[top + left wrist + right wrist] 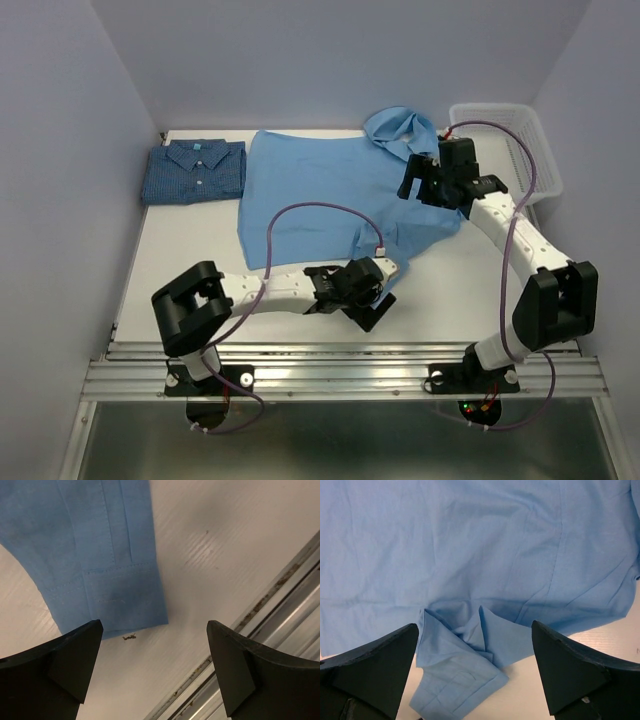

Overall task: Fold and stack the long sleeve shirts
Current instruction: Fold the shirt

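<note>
matt cloth shirt (330,195), smooth table (180,260)

**One shirt folded, one spread out**

The checked darker-blue shirt (195,172) is seen folded into a neat rectangle, front side up, at the far left corner of the counter (180,270). Just beside it, the light sky-blue shirt (330,195) is spread unfolded across the middle, its collar (398,125) rumpled at the far right. One cuff (125,597) is laid flat near the front edge; another sleeve end (460,680) is bunched against the body's edge.
</note>
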Tool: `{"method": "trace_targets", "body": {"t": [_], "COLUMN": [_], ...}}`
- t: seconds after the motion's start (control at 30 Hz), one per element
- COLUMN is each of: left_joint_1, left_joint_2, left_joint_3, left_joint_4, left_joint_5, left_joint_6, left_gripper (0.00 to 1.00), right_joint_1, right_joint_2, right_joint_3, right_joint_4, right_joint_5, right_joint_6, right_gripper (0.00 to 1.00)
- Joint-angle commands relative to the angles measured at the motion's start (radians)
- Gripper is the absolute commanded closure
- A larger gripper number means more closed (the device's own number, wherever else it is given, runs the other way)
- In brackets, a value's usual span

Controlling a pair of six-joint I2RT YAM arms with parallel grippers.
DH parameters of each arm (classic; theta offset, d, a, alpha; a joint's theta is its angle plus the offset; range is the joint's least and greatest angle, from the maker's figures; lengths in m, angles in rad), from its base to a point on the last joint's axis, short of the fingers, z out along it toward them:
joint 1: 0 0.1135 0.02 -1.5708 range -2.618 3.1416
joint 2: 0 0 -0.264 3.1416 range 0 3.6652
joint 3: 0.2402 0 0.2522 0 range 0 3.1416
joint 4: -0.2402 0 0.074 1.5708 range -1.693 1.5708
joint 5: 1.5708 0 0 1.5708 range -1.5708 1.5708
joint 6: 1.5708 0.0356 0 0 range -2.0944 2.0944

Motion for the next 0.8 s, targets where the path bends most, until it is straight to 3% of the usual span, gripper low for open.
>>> {"method": "trace_targets", "body": {"t": [0.0, 0.1, 0.23, 0.4, 0.47, 0.63, 0.77], "left_joint_1": [-0.002, -0.002, 0.035, 0.279, 0.387, 0.551, 0.703], "left_joint_2": [0.028, -0.034, -0.161, -0.249, -0.292, -0.354, -0.354], "left_joint_3": [0.052, 0.020, -0.058, -0.164, -0.204, -0.275, -0.342], "left_joint_4": [-0.045, -0.035, -0.124, -0.248, -0.284, -0.270, -0.143], "left_joint_5": [-0.107, -0.164, -0.325, -0.373, -0.386, -0.351, -0.275], "left_joint_6": [0.022, -0.044, -0.229, -0.484, -0.559, -0.630, -0.632], "left_gripper": [0.01, 0.01, 0.01, 0.01, 0.01, 0.01, 0.01], "right_joint_1": [-0.003, -0.003, -0.003, -0.003, -0.003, -0.003, -0.012], "right_joint_2": [-0.061, -0.075, -0.103, -0.158, -0.161, -0.104, -0.064], "right_joint_3": [-0.024, -0.080, -0.212, -0.375, -0.401, -0.407, -0.445], "right_joint_4": [0.042, 0.040, 0.040, 0.098, 0.117, 0.143, 0.238], "right_joint_5": [-0.055, -0.132, -0.112, -0.223, -0.150, -0.065, 0.037], "right_joint_6": [-0.021, -0.020, 0.032, 0.025, 0.021, 0.057, 0.113], "right_gripper": [0.00, 0.00, 0.00, 0.00, 0.00, 0.00, 0.00]}}
